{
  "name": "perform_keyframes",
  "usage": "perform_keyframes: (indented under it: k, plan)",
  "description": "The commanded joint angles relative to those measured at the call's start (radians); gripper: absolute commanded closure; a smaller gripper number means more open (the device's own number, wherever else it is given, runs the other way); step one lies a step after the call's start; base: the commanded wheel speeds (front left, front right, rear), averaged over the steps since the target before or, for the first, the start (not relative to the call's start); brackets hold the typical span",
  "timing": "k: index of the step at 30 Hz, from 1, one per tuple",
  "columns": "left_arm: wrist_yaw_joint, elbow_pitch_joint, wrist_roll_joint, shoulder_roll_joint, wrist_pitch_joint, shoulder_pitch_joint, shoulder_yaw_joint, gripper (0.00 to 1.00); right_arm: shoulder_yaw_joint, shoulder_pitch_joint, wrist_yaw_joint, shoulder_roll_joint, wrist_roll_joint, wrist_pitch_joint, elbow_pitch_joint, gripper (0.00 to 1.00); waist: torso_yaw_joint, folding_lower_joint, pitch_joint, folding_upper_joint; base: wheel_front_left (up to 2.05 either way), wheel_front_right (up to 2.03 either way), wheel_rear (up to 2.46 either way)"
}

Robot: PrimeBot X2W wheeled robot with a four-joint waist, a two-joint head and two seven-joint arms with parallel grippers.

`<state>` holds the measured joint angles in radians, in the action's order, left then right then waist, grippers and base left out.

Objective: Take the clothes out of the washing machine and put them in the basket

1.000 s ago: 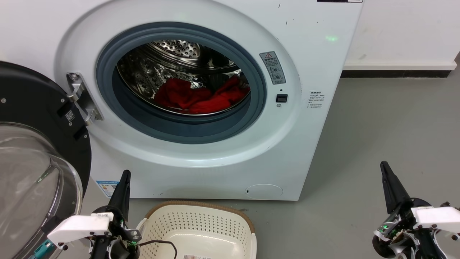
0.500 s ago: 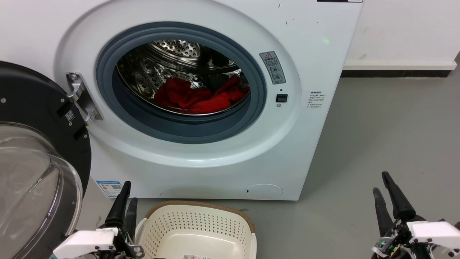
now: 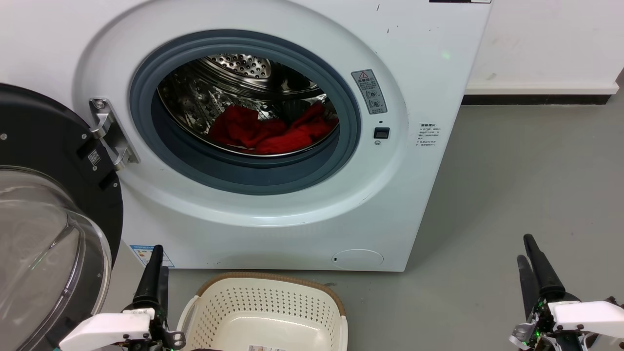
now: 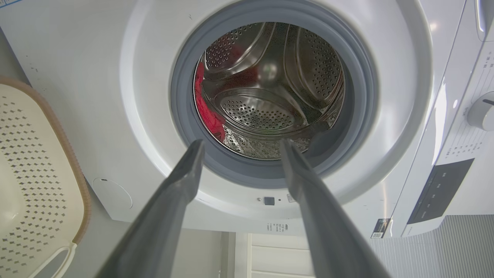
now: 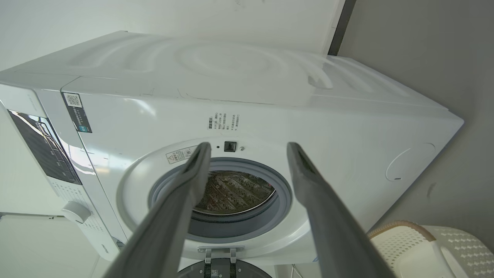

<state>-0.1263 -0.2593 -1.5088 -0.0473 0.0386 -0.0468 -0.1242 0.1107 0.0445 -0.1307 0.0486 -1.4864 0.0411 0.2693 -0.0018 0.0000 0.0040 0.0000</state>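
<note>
The white washing machine (image 3: 429,73) stands with its black-framed glass door (image 3: 48,146) swung open to the left. Red clothes (image 3: 273,131) lie bunched at the bottom of the steel drum, and show as a red strip (image 4: 204,112) in the left wrist view. The cream basket (image 3: 273,297) sits on the floor below the porthole, with nothing red in the part that shows. My left gripper (image 3: 161,258) is low, just left of the basket, open and holding nothing. My right gripper (image 3: 524,247) hovers over bare floor at the far right, also open. Both point at the machine (image 5: 347,127).
The open door's glass bowl (image 3: 39,243) bulges out close beside my left arm. Grey floor (image 3: 512,170) stretches to the right of the machine, up to a white wall with a dark skirting strip (image 3: 536,100). The control panel and knob (image 4: 482,112) are at the machine's top.
Both grippers have sunk toward the bottom edge of the head view, the left also drifting left. Each showed one finger a second ago and now shows two, apart. The clothes and basket are unmoved.
</note>
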Motion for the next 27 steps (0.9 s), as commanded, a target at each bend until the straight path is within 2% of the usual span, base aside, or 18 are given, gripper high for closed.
perform_keyframes:
  k: [1, 9, 19, 20, 27]
  plan:
    - [-0.002, 0.021, 0.028, -0.002, -0.010, -0.009, -0.012, 0.00, 0.009, 0.011, 0.000, 0.003, 0.044, -0.011, -0.021, 0.00, 0.000, 0.0000, 0.000, 0.0000, 0.00, 0.00, 0.00]
    - [0.015, 0.061, 0.148, -0.002, -0.044, -0.017, -0.063, 0.00, 0.036, 0.015, 0.000, 0.003, 0.308, -0.045, -0.077, 0.00, 0.000, 0.0000, 0.003, 0.0000, 0.00, 0.00, 0.00]
    - [0.102, 0.194, 0.347, -0.002, -0.083, -0.016, -0.066, 0.00, 0.017, 0.015, 0.000, 0.003, 0.661, -0.084, -0.211, 0.00, 0.001, 0.0000, 0.009, 0.0000, 0.00, 0.00, 0.00]
    - [0.114, 0.222, 0.364, -0.002, -0.093, -0.006, -0.061, 0.00, 0.002, 0.010, 0.000, 0.003, 0.746, -0.095, -0.244, 0.00, 0.001, 0.0000, 0.010, 0.0000, 0.00, 0.00, 0.00]
    - [0.095, 0.276, 0.458, -0.003, -0.117, 0.012, -0.062, 0.00, -0.020, -0.004, 0.000, 0.003, 0.897, -0.119, -0.298, 0.00, 0.000, 0.0000, 0.011, 0.0000, 0.00, 0.00, 0.00]
